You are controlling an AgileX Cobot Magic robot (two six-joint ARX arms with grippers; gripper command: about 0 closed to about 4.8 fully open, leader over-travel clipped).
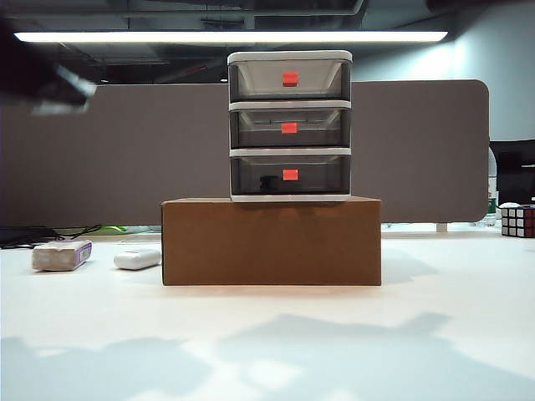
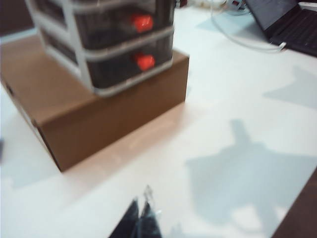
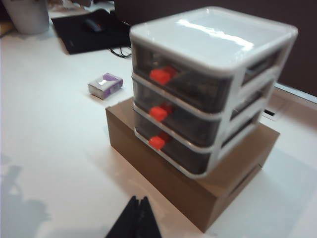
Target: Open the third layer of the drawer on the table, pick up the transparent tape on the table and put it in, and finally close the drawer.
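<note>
drawer (image 1: pixel 289 125) on cardboard box (image 1: pixel 272 242), table (image 1: pixel 267 334) middle, all tiers shut | third layer (image 1: pixel 290 175) lowest, dark shape inside, maybe the tape | left gripper (image 2: pixel 140 218) pinched, likely on something thin | right gripper (image 3: pixel 136 218) pinched, empty | both back near front edge

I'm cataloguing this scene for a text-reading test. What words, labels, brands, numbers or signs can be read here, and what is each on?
No text can be read in any view.
The whitish block carries a purple label, but any print on it is too small and blurred to read.
The drawer shows only plain red-orange tabs, with no markings.
The cardboard box and the white oval object show no print.
</note>
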